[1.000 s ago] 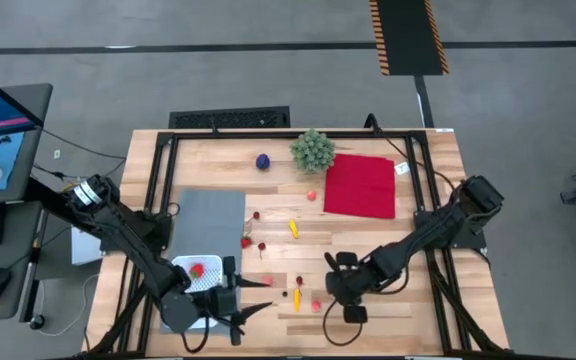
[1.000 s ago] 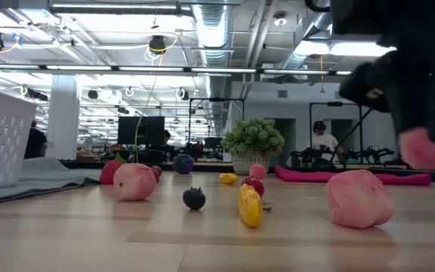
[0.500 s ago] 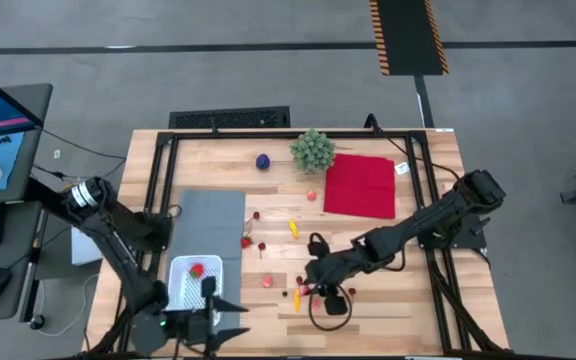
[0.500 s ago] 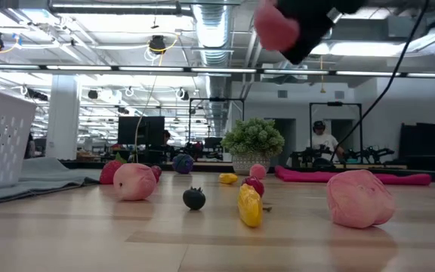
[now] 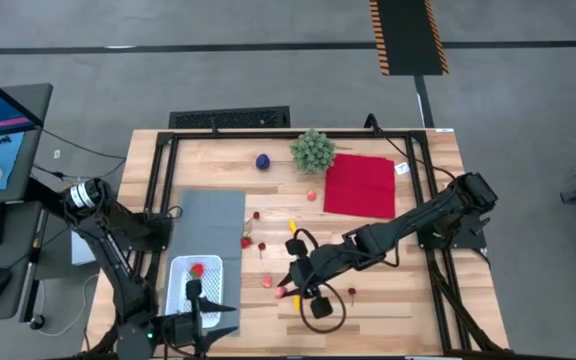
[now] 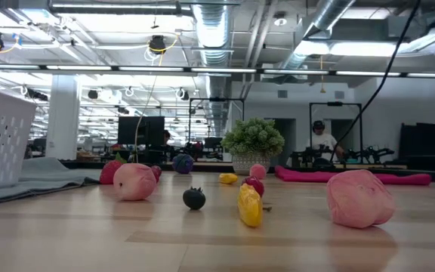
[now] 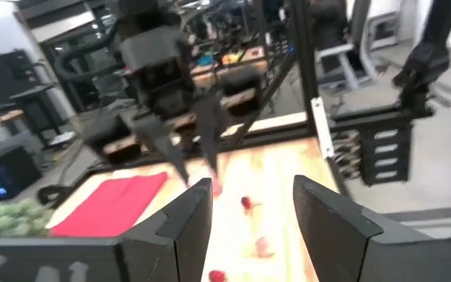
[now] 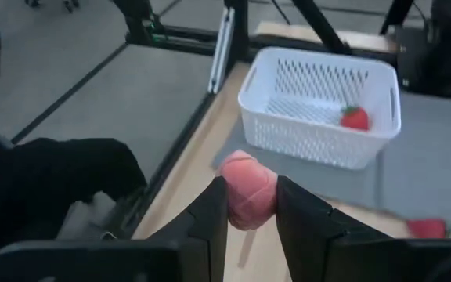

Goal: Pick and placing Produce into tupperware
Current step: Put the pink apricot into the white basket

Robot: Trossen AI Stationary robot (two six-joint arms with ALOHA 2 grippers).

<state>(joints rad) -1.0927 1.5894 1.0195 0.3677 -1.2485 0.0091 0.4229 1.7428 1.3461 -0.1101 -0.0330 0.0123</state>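
The right hand (image 8: 250, 205) clamps a pink toy fruit (image 8: 248, 190) above the desk (image 5: 388, 300), the white tupperware (image 8: 319, 106) near ahead; left hand (image 7: 249, 205) empty, part-open.

One fruit (image 5: 197, 269) lies in the tupperware (image 5: 180, 283), others right.

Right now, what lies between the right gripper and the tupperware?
In the high view, one pink fruit on bare wood separates the right gripper from the tupperware.
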